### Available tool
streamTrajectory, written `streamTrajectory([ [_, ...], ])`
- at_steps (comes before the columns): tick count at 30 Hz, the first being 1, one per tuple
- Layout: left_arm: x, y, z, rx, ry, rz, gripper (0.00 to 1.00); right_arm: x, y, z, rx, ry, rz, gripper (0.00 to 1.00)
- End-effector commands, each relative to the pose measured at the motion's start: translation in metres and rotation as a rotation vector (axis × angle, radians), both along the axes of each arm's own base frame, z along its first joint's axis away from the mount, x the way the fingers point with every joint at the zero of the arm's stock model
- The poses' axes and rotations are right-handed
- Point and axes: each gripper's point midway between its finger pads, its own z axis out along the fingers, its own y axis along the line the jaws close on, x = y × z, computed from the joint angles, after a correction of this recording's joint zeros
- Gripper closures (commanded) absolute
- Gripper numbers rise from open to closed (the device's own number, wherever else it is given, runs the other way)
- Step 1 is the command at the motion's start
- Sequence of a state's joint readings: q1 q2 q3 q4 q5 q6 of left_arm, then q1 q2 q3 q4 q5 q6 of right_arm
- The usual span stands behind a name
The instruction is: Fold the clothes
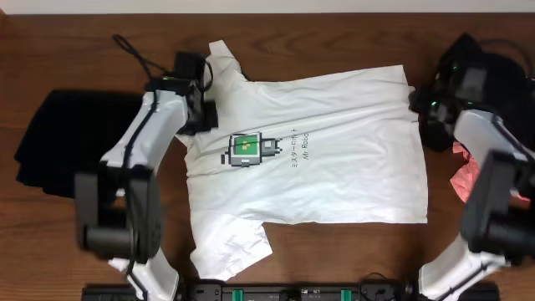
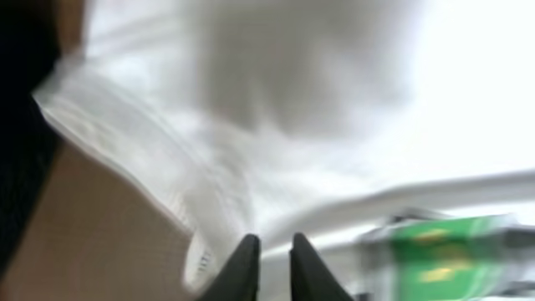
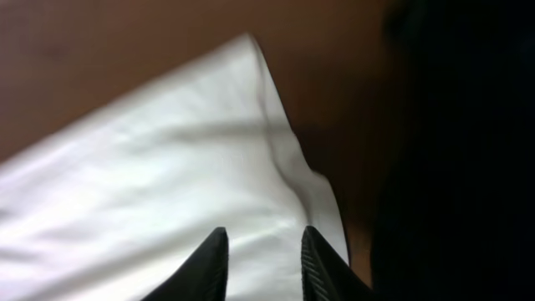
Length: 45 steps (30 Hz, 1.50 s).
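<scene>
A white T-shirt (image 1: 334,167) with a green-and-grey pixel robot print (image 1: 247,150) lies spread on the wooden table, collar to the left. My left gripper (image 1: 205,113) is at its upper left shoulder edge. In the blurred left wrist view its fingers (image 2: 274,251) are nearly together above the white fabric (image 2: 276,109). My right gripper (image 1: 418,104) is at the shirt's upper right hem corner. In the right wrist view its fingers (image 3: 263,242) are apart over the white cloth (image 3: 167,184), clear of it.
A black garment (image 1: 58,138) lies left of the shirt. Another black garment (image 1: 493,67) and a pink one (image 1: 468,171) lie at the right, and the black one shows beside the right fingers (image 3: 460,150). Bare wood (image 1: 334,259) lies in front of the shirt.
</scene>
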<state>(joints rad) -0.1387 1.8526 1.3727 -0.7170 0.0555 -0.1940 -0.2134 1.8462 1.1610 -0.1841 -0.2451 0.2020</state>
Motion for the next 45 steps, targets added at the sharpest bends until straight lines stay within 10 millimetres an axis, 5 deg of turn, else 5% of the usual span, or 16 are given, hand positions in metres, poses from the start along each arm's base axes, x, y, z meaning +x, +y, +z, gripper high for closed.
streamTrajectory([
  [1,0.023,-0.023,0.035,-0.154,-0.127,0.007,0.71,-0.003,0.0,0.064,-0.014,-0.124,0.0,0.64],
  [4,0.044,-0.029,0.037,-0.215,-0.189,0.078,0.61,-0.015,0.004,0.089,0.001,-0.14,-0.015,0.54],
  [8,0.072,-0.046,0.029,-0.337,-0.243,0.126,0.54,-0.032,0.02,0.096,0.038,-0.104,0.024,0.38],
  [15,0.095,-0.053,-0.021,-0.433,-0.205,0.278,0.52,-0.06,0.046,0.075,0.12,0.042,0.084,0.39],
  [28,0.131,-0.061,-0.037,-0.499,-0.318,0.268,0.47,-0.086,0.051,0.057,0.103,0.161,0.139,0.4],
  [35,0.141,-0.063,-0.034,-0.513,-0.366,0.256,0.89,-0.087,0.051,0.057,0.105,0.165,0.138,0.41],
  [45,0.168,-0.077,0.005,-0.577,-0.548,0.151,0.94,-0.093,0.052,0.053,0.112,0.193,0.137,0.45],
])
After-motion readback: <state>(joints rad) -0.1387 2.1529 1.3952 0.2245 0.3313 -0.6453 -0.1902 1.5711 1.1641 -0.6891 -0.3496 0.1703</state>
